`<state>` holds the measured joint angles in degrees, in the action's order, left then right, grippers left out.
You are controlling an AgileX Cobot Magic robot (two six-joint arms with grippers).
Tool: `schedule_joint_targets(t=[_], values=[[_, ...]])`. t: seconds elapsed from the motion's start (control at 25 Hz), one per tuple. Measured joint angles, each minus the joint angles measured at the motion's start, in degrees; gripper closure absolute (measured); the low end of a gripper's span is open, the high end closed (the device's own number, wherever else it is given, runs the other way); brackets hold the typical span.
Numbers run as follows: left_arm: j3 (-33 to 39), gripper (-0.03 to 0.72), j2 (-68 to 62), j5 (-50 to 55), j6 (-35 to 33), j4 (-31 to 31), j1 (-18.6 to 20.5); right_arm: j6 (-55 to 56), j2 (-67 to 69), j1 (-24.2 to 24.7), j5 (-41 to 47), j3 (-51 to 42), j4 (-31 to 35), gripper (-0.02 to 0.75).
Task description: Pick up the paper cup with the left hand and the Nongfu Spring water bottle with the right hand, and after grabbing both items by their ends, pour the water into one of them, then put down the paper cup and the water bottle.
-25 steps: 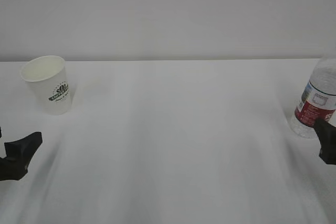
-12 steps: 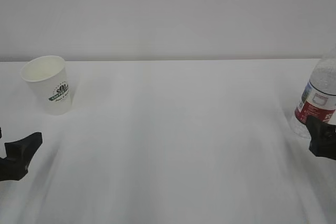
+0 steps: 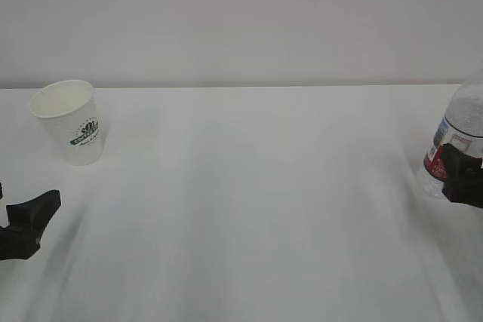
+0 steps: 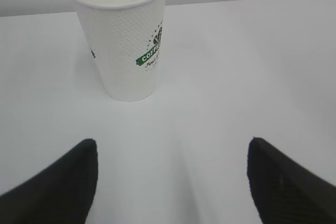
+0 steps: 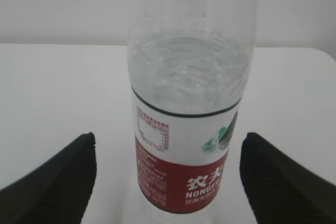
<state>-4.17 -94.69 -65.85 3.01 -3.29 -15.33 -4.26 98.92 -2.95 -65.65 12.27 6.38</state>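
The paper cup (image 4: 122,35) stood upright on the white counter (image 3: 256,186) at its far left, mouth up and logo facing the camera. The left end effector (image 4: 170,182) sat just short of the cup with its 2 fingers (image 4: 58,187) spread wide, touching nothing. At the far right, the Nongfu Spring water bottle (image 5: 189,108) stood upright, clear water visible above its label. The right end effector (image 5: 168,182) was likewise spread, 1 finger on each side of the bottle, with gaps showing on both sides.
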Motion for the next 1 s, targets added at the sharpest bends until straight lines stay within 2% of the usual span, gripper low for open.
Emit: schedule_joint_targets(t=[0.76, 1.0], values=[[0.0, 0.059, 0.0, 0.0, 0.0, 0.0, 0.0, 0.29, 0.22, 0.0, 2.7, 4.53, 2.36, 0.095], [0.0, 0.065, 0.0, 0.0, 0.0, 0.0, 0.0, 0.57, 5.58, 0.0, 1.12, 5.66, 2.36, 0.095]])
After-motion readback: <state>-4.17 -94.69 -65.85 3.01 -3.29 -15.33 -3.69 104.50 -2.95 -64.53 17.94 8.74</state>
